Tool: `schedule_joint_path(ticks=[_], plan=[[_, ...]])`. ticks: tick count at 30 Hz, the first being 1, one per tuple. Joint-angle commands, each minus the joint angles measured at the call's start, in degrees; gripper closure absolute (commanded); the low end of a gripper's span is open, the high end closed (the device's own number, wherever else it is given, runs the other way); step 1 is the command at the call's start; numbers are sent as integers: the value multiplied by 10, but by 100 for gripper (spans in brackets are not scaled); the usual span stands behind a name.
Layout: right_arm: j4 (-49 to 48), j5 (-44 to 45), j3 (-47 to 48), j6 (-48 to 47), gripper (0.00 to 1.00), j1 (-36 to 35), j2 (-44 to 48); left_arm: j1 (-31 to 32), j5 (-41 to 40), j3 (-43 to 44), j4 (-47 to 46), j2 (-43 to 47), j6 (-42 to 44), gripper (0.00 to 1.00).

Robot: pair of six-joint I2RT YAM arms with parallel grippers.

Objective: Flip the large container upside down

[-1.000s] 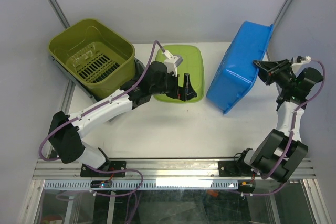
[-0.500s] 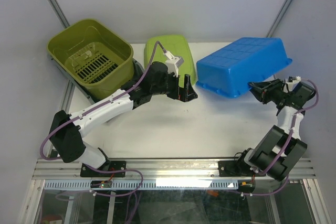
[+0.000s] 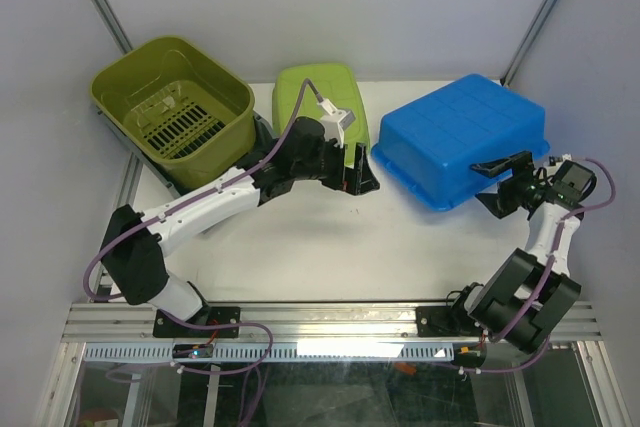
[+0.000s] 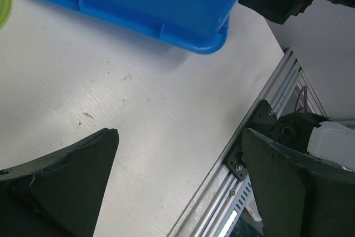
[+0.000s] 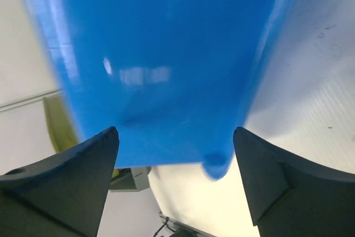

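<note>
The blue bin (image 3: 462,137), the large container, sits on the right half of the table (image 3: 330,247) with its ribbed underside facing up and its rim down, so the flip looks essentially done. Seen from the left wrist, the near rim lies close over a dark shadow, and whether it rests flat all the way round cannot be told. The right gripper (image 3: 497,185) is just beside the bin's near right corner, its jaws spread wide and holding nothing. In its own view the blue wall fills the space ahead of the fingers, blurred, with no clear contact. Being open and this close fits a release of the bin, or a readiness to nudge it flat. The left gripper (image 3: 358,172) hovers over bare table near the bin's left rim, jaws likewise spread and empty. It appears placed to stay out of the way, not to help. Behind it a lime tub (image 3: 315,97) lies against the back edge, beside the bin but apart from it. Farther left an olive basket (image 3: 170,107) stands open side up at the table's far left corner.
</note>
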State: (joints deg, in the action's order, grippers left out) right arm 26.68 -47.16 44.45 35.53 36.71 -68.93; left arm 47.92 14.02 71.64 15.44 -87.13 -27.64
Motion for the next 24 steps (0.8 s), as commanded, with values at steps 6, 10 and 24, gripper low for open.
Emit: schedule_joint_path(ticks=[6, 10, 24], plan=[[77, 127, 33, -69, 7, 0, 49, -1, 27, 38, -27, -11, 2, 1], [81, 141, 36, -74, 7, -6, 70, -1, 28, 36, -28, -10, 1, 1], [-182, 139, -138, 83, 5, -209, 133, -1, 8, 64, 1, 12, 13, 1]])
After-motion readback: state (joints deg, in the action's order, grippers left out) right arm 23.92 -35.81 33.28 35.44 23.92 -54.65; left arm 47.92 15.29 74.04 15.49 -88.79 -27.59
